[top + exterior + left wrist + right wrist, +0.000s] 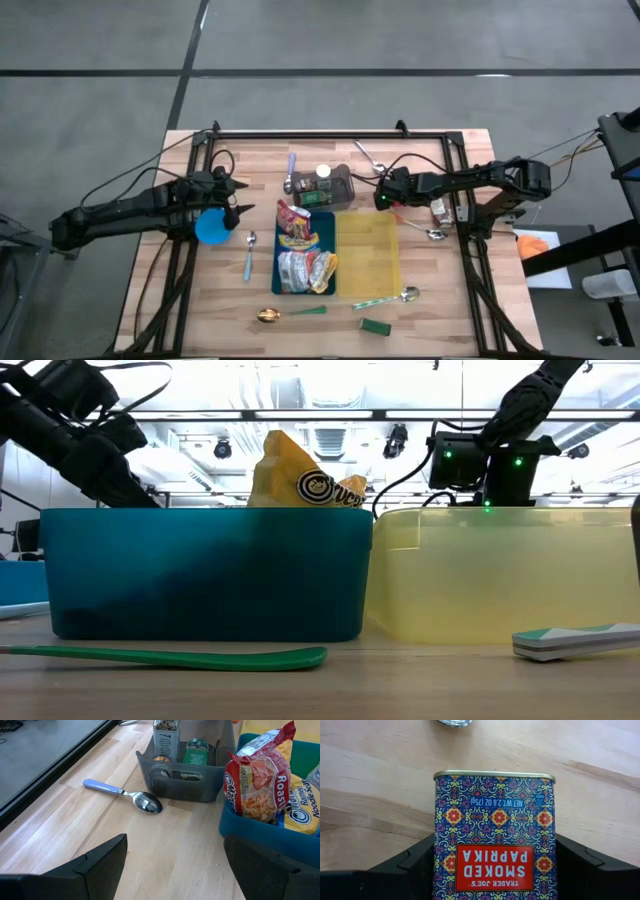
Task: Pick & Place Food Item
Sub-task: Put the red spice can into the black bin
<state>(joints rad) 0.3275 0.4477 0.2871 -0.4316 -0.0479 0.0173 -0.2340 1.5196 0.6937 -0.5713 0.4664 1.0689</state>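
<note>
A smoked paprika tin (495,830), blue and patterned with a red label, fills the gap of my right gripper (495,870), which is part open around it. That gripper (385,197) hangs right of the grey caddy (325,190), beyond the yellow bin (368,255). Ramen packets (260,780) stand in the blue bin (277,262). My left gripper (175,870) is open over bare wood left of the blue bin, beside a blue cup (212,226). My right gripper has the tin's two narrow sides (439,865) between its two fingers (415,867). The fingers slant steeply down from above and lie along the tin. The gold-rimmed far end (495,774) points at the table; I cannot tell whether it rests there.
The caddy (185,785) holds spice jars, and a blue-handled spoon (125,795) lies beside it. Other spoons (249,255) (430,232) (385,298), a green spoon (170,655) and a small green block (375,325) lie about. Black frame rails run along the left, far and right edges.
</note>
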